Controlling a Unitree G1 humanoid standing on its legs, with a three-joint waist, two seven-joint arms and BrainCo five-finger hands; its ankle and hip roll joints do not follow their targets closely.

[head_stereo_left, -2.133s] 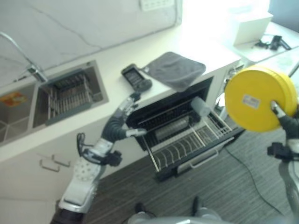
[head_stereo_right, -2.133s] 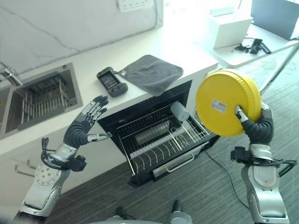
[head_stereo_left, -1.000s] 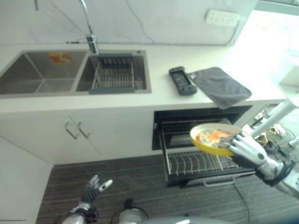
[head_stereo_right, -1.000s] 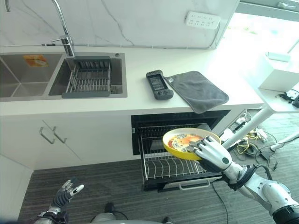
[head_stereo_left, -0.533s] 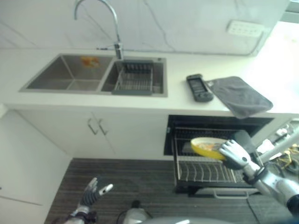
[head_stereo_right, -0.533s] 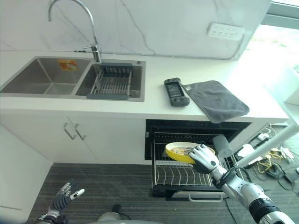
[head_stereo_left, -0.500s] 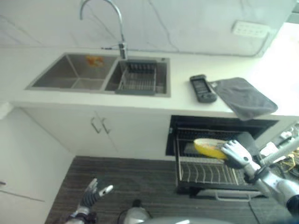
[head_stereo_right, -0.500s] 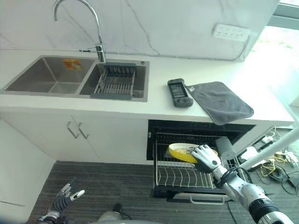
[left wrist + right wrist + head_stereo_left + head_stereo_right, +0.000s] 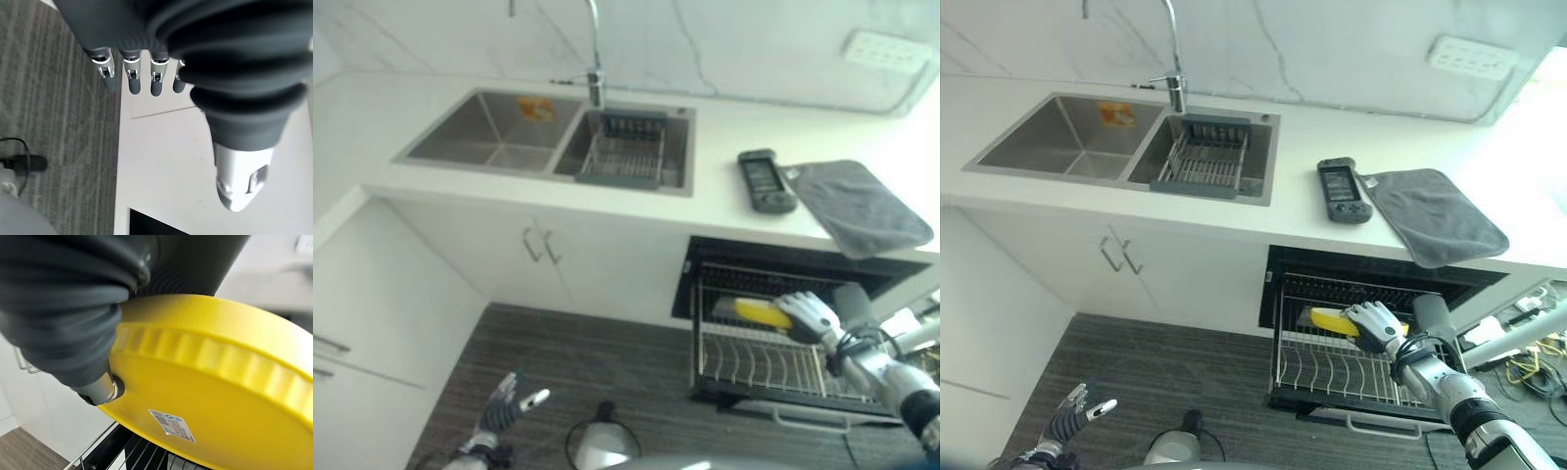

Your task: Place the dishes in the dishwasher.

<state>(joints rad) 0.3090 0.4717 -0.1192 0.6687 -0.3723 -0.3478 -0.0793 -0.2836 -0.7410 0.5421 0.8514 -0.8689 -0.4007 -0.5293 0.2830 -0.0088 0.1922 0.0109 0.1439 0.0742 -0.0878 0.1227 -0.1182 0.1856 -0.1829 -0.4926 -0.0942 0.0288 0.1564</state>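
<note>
low in the foreground, the left hand (image 9: 506, 408) hangs over the dark striped floor (image 9: 1175, 367) with its fingers (image 9: 131, 78) straight and spread, holding nothing and well apart from the cabinets. right hand (image 9: 1372, 321) reaches into the pulled-out dishwasher rack (image 9: 1332, 370), fingers curled over the rim of the yellow plate (image 9: 1329, 320); in the right wrist view the thumb presses the plate's underside beside a small white label (image 9: 171, 424). the plate sits on edge among the wire tines toward the rack's back, though whether it rests on them or hangs just above is hard to tell. beside the hand, at the rack's right end, stands a grey cup (image 9: 1431, 314). above the dishwasher opening runs the white counter (image 9: 1273, 211), with a dark handheld device (image 9: 1343, 191) and, touching it on the right, a grey cloth (image 9: 1432, 218). further left, a double sink (image 9: 1126, 147) holds a drying rack (image 9: 1207, 159) in its right basin, with the tap (image 9: 1173, 54) behind it.
</note>
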